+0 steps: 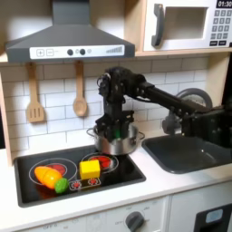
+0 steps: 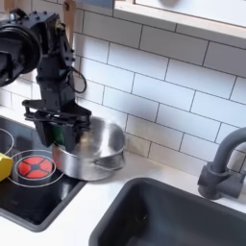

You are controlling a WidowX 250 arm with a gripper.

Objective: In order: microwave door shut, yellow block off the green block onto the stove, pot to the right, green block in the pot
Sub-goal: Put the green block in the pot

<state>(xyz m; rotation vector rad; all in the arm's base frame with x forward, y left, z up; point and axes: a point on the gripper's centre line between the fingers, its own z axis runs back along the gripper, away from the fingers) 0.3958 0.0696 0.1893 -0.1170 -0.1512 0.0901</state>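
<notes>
Already the microwave door (image 1: pixel 182 26) is seen shut in the first exterior view, and the yellow block (image 1: pixel 90 169) lies on the stove (image 1: pixel 32 186) near the front burner, so those two steps can be judged done. The pot (image 2: pixel 88 151) is at the stove's back corner toward the first exterior view's right, with the gripper (image 2: pixel 60 132) lowered at its rim. The fingers (image 2: pixel 76 135) appear to be closed on the green block in the pot, though the contact is not sharply shown. The dragging step is therefore judged under way, and the placing of the green block remains.

The whole cooktop, the toy food (image 1: pixel 50 176) and the microwave are given by the first exterior view. The second exterior view gives the pot's side handle (image 2: pixel 109 163), the pot's nearness to the sink (image 2: pixel 173 216), and a sliver of the yellow block (image 2: pixel 4 166).
</notes>
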